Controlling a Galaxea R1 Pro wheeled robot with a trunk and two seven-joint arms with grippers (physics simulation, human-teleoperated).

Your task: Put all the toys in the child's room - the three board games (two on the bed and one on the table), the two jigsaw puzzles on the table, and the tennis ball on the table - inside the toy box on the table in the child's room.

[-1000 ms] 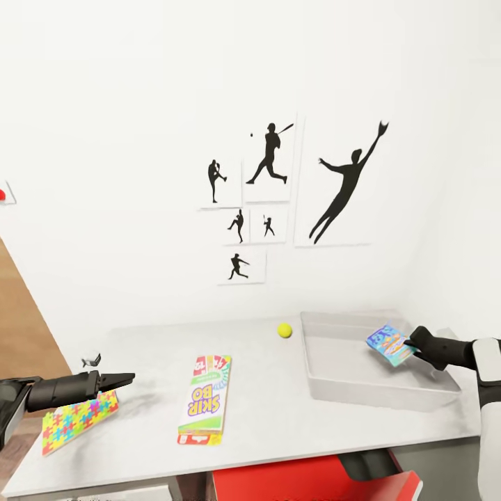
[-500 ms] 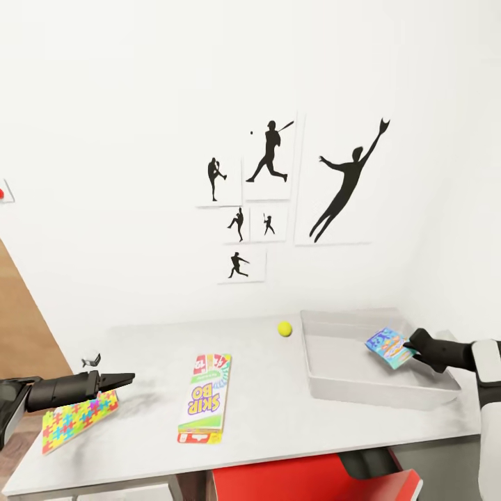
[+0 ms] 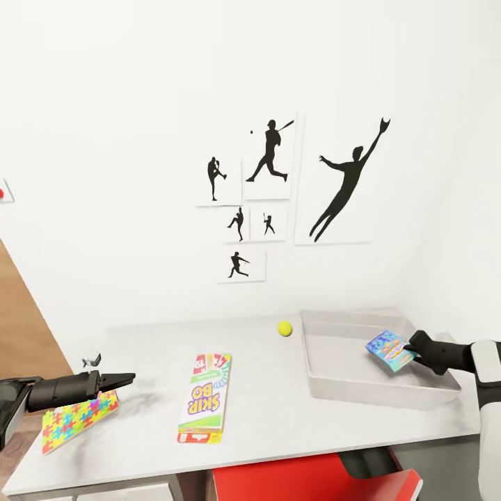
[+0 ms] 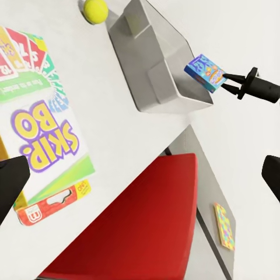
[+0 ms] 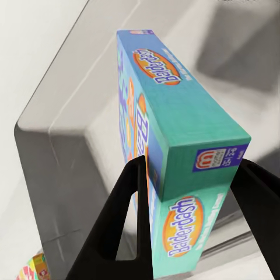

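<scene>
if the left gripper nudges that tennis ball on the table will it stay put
Probably not. The tennis ball is round and sits free on the smooth table, so a nudge would likely send it rolling. The toy box wall beside it might stop it; toward the left gripper, nothing would.

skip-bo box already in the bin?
No, the Skip-Bo box lies flat on the table, to the left of the toy box and apart from it.

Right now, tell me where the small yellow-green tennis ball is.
In the head view the tennis ball rests on the pale table, just left of the light-grey toy box and beyond the Skip-Bo box, near the wall.
</scene>
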